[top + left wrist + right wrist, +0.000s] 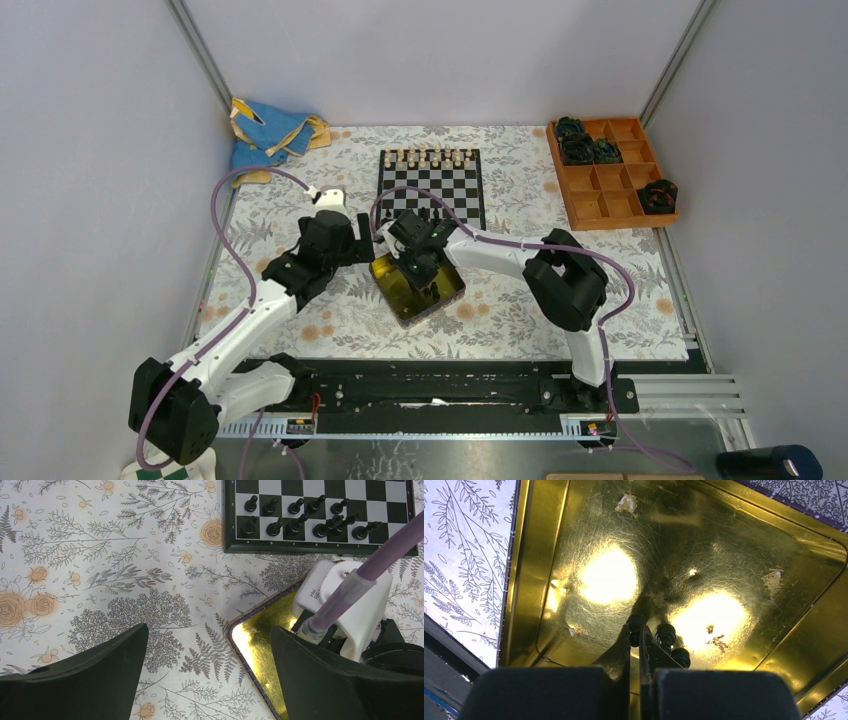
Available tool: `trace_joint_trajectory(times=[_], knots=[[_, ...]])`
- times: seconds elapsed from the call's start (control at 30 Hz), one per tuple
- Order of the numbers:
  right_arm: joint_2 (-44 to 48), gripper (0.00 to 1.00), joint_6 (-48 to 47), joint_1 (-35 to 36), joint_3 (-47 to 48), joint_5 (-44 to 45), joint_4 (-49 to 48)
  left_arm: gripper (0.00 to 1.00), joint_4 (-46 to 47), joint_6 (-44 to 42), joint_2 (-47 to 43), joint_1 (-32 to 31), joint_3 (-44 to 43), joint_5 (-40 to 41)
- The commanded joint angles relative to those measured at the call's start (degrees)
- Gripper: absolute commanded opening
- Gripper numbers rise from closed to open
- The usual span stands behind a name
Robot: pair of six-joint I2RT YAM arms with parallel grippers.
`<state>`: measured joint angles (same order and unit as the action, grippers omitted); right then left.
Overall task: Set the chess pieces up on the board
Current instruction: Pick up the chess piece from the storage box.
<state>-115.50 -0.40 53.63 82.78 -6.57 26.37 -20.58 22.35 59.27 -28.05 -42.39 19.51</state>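
Reaches the right arm in from the right of the yellow tin point(448, 296), elbow raised and wrist tipped steeply down, with the right tool point(640, 632) down at the tin's floor. Closed there to a thin slit, with one of the black chess pieces point(634, 626) right at the tip of that slit; cannot tell whether it is truly pinched. Two more of them just beside it, lying on the tin's floor. Holds the left arm bent low to the left of the tin, with the left tool point(209, 630) spread wide and gripping nothing, above the surface point(100, 580) by the tin's left corner. Just beyond the tin, the board point(440, 186), with black pieces in the rows nearest the tin and cream pieces point(432, 157) in the farthest rows. Well to the right of the tin and farther back, a wooden tray point(602, 206) with dark lumps point(576, 148) in some compartments.
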Motion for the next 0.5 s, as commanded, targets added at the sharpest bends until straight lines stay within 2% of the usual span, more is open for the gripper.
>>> trace_joint_trajectory(times=[0.0,0.23,0.47], knots=[[2.08,0.0,-0.69,0.6,2.9,2.15,0.98,0.99,1.76,-0.24,-1.03,0.54,0.54,1.13],[4.95,0.0,-0.89,0.6,7.75,6.14,2.83,0.99,1.63,-0.83,-1.75,0.87,-0.37,2.43],[5.9,0.0,-1.24,0.07,13.57,16.66,2.69,0.99,1.5,-0.82,-2.2,0.97,-1.02,2.27]])
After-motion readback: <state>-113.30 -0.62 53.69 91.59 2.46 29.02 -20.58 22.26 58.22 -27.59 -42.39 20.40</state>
